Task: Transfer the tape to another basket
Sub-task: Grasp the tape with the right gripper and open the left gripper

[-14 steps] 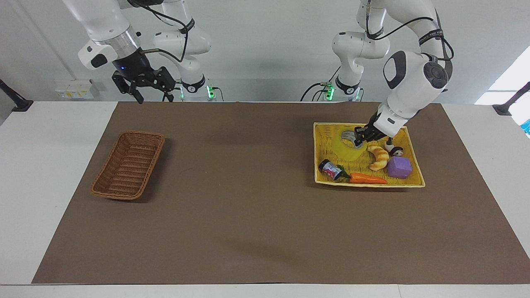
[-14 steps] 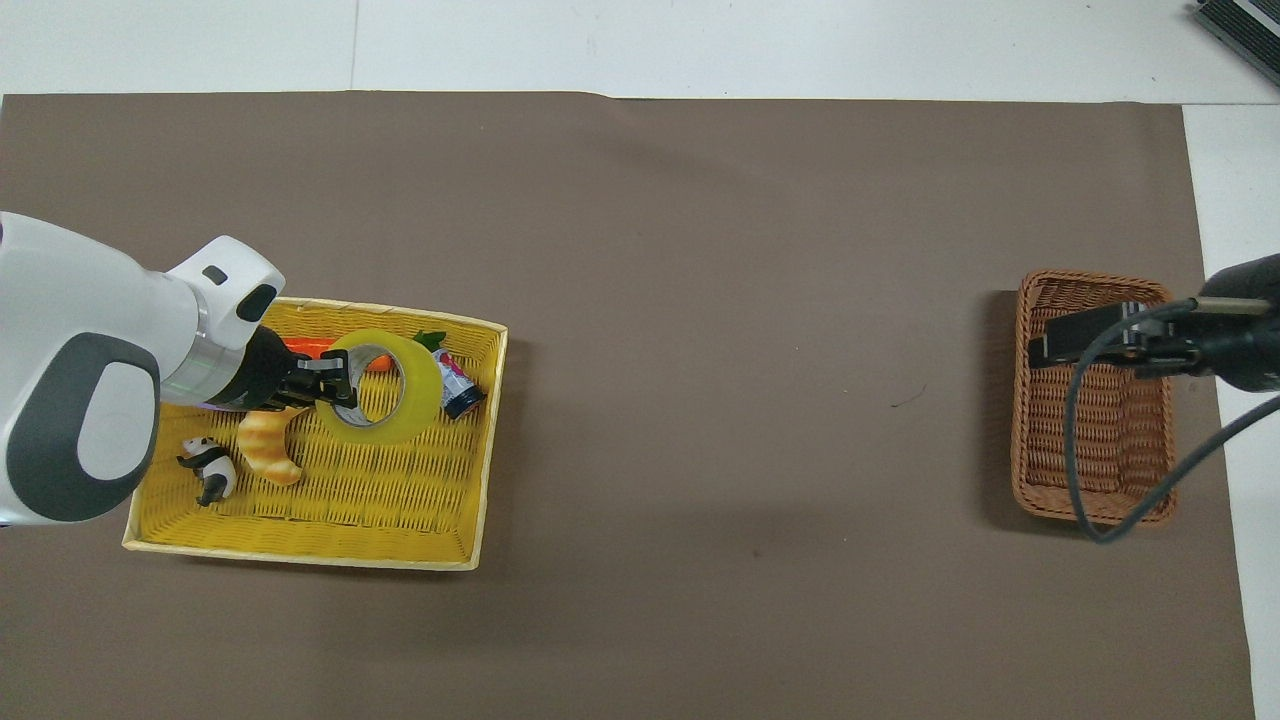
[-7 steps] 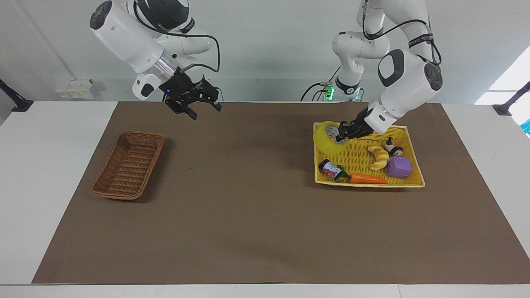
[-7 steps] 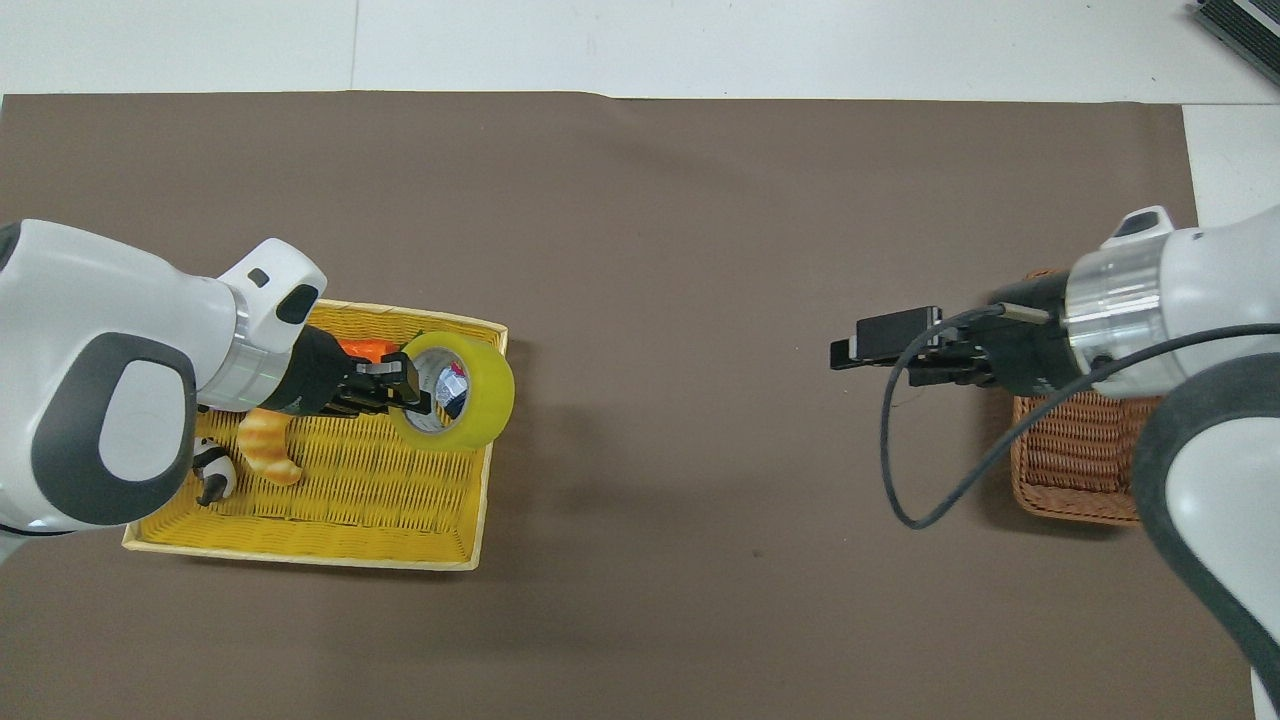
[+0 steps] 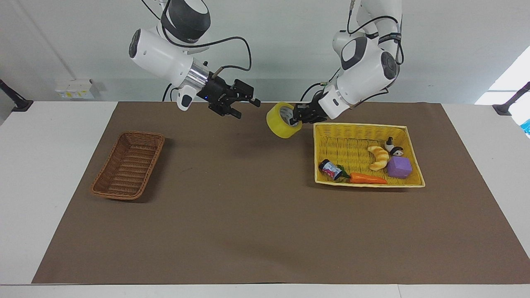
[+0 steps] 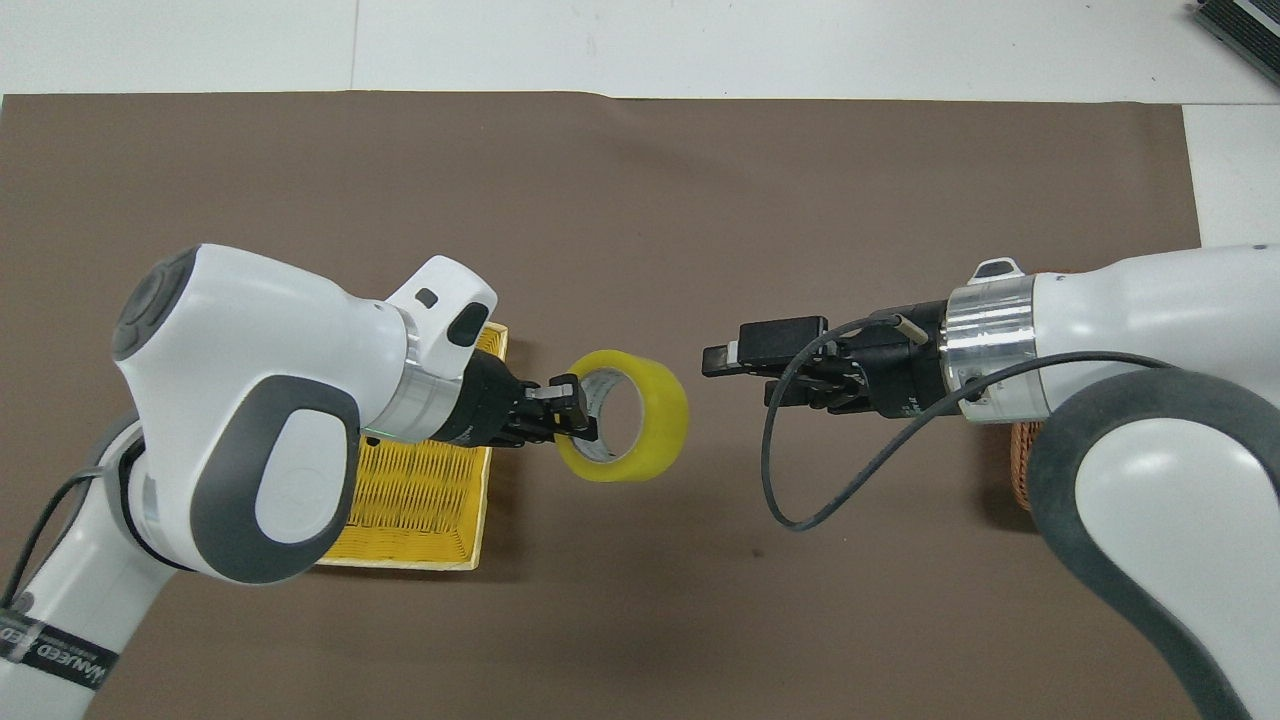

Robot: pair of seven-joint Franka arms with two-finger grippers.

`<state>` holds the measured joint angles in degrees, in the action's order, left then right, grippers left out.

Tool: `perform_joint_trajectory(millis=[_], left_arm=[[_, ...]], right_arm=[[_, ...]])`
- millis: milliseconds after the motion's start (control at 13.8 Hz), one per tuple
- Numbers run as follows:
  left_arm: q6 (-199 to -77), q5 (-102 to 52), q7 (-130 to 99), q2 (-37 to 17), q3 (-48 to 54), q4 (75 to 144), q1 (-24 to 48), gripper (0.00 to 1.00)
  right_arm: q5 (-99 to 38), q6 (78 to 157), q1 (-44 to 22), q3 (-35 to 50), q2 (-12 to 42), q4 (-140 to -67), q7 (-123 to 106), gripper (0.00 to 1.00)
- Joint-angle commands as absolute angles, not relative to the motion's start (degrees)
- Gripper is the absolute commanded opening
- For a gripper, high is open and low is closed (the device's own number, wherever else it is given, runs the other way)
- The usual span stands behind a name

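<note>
the left gripper [image 5: 299,116] is pinched on the wall of the thick translucent yellow roll of packing tape [image 5: 283,120], holding it in the air just above centre in the facing view, over the brown mat [image 5: 248,215] beside the bright yellow rectangular woven basket [image 5: 319,154]. the right gripper [image 5: 242,104] hangs close to it with its fingers [image 6: 762,355] spread. this looks like a handover, since the small oblong brown wicker basket [image 5: 128,169] sits at mid left. to do it well, the right fingers should straddle the free side of the ring and close fully before the left lets go; releasing early would likely drop the roll.
</note>
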<state>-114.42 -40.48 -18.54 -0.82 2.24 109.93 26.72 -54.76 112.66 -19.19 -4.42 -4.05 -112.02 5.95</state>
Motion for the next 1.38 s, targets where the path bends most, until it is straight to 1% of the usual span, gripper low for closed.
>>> perform_joint_trajectory(millis=[0, 218, 363, 508, 871, 1016, 1089, 1161, 1234, 1306], left_arm=[[-118.55, -43.33, -21.35, -3.07, 4.91, 106.18, 27.60, 0.00], [-121.81, -43.24, -24.25, -4.65, 8.34, 103.63, 27.60, 0.00], [-121.90, -42.80, -25.84, -5.71, 9.40, 102.22, 27.68, 0.00], [-121.99, -42.71, -25.93, -5.80, 9.93, 102.04, 27.60, 0.00], [-122.17, -42.71, -25.84, -5.71, 10.02, 102.04, 27.60, 0.00], [-122.61, -42.71, -25.84, -5.71, 10.02, 102.04, 27.69, 0.00], [-122.61, -42.71, -25.84, -5.71, 10.02, 102.04, 27.69, 0.00], [-122.69, -42.71, -25.84, -5.71, 10.02, 102.04, 27.69, 0.00], [-122.70, -42.71, -25.84, -5.71, 10.02, 102.04, 27.69, 0.00], [-122.78, -42.71, -25.84, -5.71, 10.02, 102.04, 27.77, 0.00]], right_arm=[[-61.94, 113.91, -18.55, -4.48, -5.97, -117.32, 0.54, 1.00], [-62.49, 113.21, -18.11, -4.57, -6.24, -117.69, -1.40, 1.00], [-62.49, 112.77, -17.32, -4.57, -6.33, -118.04, -2.37, 1.00], [-62.49, 112.15, -16.97, -4.57, -6.33, -118.04, -2.72, 1.00], [-62.40, 108.46, -13.54, -4.66, -6.42, -118.04, -6.85, 1.00], [-62.40, 108.63, -13.80, -4.66, -6.50, -118.04, -6.68, 0.55], [-62.32, 108.63, -13.80, -4.66, -6.50, -118.04, -6.07, 0.29], [-61.97, 108.63, -13.80, -4.66, -6.50, -118.04, -5.54, 0.12], [-61.79, 108.63, -13.80, -4.66, -6.50, -118.04, -5.28, 0.00], [-61.79, 108.63, -13.80, -4.66, -6.50, -118.04, -4.93, 0.00]])
